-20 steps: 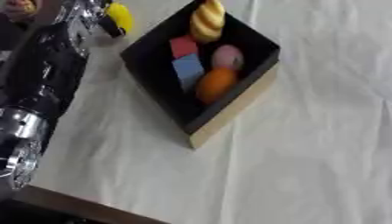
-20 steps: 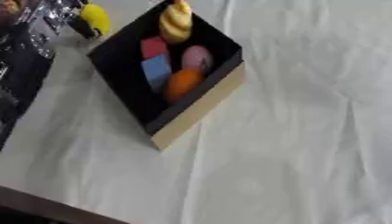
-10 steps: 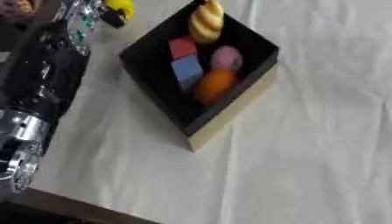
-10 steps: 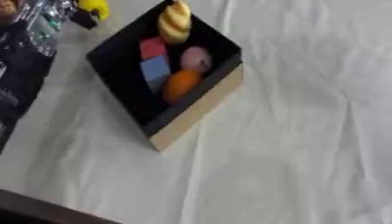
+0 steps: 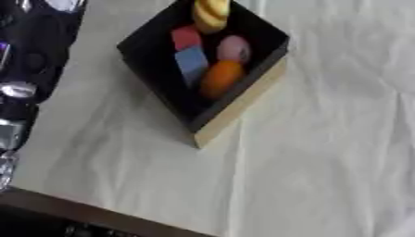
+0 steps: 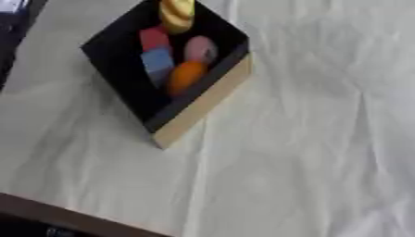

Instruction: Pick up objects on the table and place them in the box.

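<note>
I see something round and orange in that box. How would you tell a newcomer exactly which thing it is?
Find the black box with tan outer walls sitting cornerwise on the white cloth. Inside, a red block and a blue block lie on the left, with a pink piece to their right. The orange ball is just below the pink piece, nearest the box's front corner, and is the only orange thing.
</note>
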Available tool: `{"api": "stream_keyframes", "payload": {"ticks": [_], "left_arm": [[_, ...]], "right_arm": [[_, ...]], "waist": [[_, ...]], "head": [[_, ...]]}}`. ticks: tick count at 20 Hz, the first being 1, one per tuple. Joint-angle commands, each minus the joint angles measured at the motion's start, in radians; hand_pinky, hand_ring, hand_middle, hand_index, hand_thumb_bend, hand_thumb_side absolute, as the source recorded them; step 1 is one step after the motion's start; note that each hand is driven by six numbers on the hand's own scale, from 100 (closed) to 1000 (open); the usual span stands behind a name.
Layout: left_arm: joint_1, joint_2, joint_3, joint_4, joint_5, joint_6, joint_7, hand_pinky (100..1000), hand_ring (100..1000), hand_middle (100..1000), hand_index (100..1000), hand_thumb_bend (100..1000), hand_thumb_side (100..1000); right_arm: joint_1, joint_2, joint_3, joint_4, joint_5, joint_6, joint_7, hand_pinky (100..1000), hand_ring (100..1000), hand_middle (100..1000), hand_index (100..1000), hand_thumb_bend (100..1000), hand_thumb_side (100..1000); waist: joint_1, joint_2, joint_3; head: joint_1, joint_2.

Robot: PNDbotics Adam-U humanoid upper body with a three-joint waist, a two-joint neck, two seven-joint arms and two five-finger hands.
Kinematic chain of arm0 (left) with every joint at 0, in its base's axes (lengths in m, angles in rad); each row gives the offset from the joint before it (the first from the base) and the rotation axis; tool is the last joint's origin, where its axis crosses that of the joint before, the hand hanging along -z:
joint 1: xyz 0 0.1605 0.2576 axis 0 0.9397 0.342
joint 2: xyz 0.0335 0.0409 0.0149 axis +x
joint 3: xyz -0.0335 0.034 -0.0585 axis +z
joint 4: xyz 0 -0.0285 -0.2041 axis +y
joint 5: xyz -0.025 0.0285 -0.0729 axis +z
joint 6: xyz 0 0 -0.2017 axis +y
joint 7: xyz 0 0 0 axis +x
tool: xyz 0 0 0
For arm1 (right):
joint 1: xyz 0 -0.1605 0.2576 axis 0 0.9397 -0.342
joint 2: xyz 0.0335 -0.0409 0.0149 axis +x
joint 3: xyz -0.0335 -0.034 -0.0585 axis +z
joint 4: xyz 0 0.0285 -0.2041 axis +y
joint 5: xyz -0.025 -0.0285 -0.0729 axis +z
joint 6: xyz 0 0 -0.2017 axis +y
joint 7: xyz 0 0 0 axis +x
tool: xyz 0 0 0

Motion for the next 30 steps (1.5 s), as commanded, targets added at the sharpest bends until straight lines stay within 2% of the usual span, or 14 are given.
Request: {"api": "stream_keyframes", "payload": {"ticks": [1, 5, 6, 7, 8, 9, 12, 16, 17, 20, 23, 25, 26, 30], "left_arm": [[0.006, -0.005, -0.076, -0.024, 0.002, -0.009, -0.086, 732, 721, 613, 572, 206, 100], [0.035, -0.053, -0.154, 0.071, -0.041, -0.043, -0.135, 751, 752, 649, 652, 305, 101], [0.04, -0.06, -0.162, 0.086, -0.051, -0.053, -0.141, 766, 772, 675, 715, 319, 100], [0.044, -0.065, -0.165, 0.097, -0.06, -0.064, -0.152, 844, 886, 811, 901, 361, 100], [0.047, -0.067, -0.163, 0.1, -0.07, -0.074, -0.162, 858, 899, 825, 914, 362, 148], [0.048, -0.067, -0.154, 0.097, -0.081, -0.08, -0.164, 924, 960, 887, 974, 438, 451], [0.052, -0.056, -0.111, 0.052, -0.128, -0.08, -0.135, 932, 974, 896, 983, 513, 512], [0.057, -0.043, -0.037, -0.045, -0.113, -0.03, -0.06, 869, 920, 842, 943, 316, 383], [0.058, -0.041, -0.019, -0.072, -0.097, -0.013, -0.037, 839, 890, 814, 922, 209, 336], [0.073, -0.031, 0.04, -0.161, -0.028, 0.036, 0.044, 800, 839, 764, 887, 100, 288], [0.115, -0.008, 0.104, -0.25, 0.09, 0.088, 0.165, 759, 782, 703, 849, 100, 309], [0.169, 0.012, 0.156, -0.314, 0.217, 0.102, 0.303, 748, 763, 684, 839, 100, 335], [0.201, 0.02, 0.183, -0.341, 0.284, 0.103, 0.379, 739, 750, 670, 834, 100, 393], [0.355, 0.054, 0.283, -0.424, 0.528, 0.075, 0.67, 731, 742, 663, 836, 100, 483]], "right_arm": [[-0.016, -0.012, -0.003, -0.011, -0.011, -0.001, 0.005, 945, 883, 676, 790, 100, 470], [-0.02, -0.001, 0.002, -0.013, -0.017, -0.001, 0.007, 944, 884, 678, 791, 100, 470], [-0.021, 0.0, 0.002, -0.014, -0.018, -0.001, 0.006, 944, 883, 678, 791, 100, 470], [-0.021, 0.001, 0.002, -0.014, -0.018, 0.0, 0.004, 943, 882, 677, 790, 100, 470], [-0.02, 0.001, 0.001, -0.015, -0.018, 0.0, 0.002, 943, 882, 677, 790, 100, 470], [-0.019, 0.002, 0.001, -0.015, -0.017, 0.001, 0.001, 943, 882, 676, 789, 100, 470], [-0.011, 0.003, 0.001, -0.014, -0.017, 0.004, -0.001, 943, 882, 676, 788, 100, 470], [-0.003, 0.004, -0.001, -0.011, -0.016, 0.007, -0.004, 943, 881, 675, 787, 100, 470], [-0.002, 0.004, -0.001, -0.011, -0.016, 0.007, -0.004, 943, 881, 675, 787, 100, 470], [0.003, 0.004, -0.003, -0.011, -0.016, 0.008, -0.007, 942, 882, 676, 788, 100, 470], [0.008, 0.002, -0.004, -0.014, -0.016, 0.007, -0.012, 941, 881, 677, 787, 100, 470], [0.013, 0.0, -0.007, -0.017, -0.015, 0.006, -0.017, 940, 881, 677, 788, 100, 470], [0.016, -0.001, -0.008, -0.02, -0.015, 0.005, -0.021, 940, 881, 678, 788, 100, 470], [0.027, -0.003, -0.014, -0.031, -0.011, 0.0, -0.038, 937, 881, 679, 789, 100, 470]], "waist": [[-0.013, -0.143, 0.0], [-0.016, -0.169, -0.008], [-0.016, -0.172, -0.01], [-0.016, -0.176, -0.011], [-0.016, -0.178, -0.011], [-0.015, -0.181, -0.011], [-0.013, -0.188, -0.008], [-0.012, -0.197, -0.002], [-0.012, -0.2, 0.0], [-0.015, -0.207, 0.005], [-0.016, -0.214, 0.011], [-0.017, -0.221, 0.016], [-0.018, -0.223, 0.018], [-0.025, -0.228, 0.025]], "head": [[-0.01, 0.018], [-0.01, 0.035], [-0.009, 0.038], [-0.01, 0.042], [-0.01, 0.045], [-0.011, 0.047], [-0.017, 0.054], [-0.024, 0.061], [-0.025, 0.063], [-0.032, 0.07], [-0.039, 0.076], [-0.048, 0.082], [-0.054, 0.084], [-0.074, 0.084]]}}
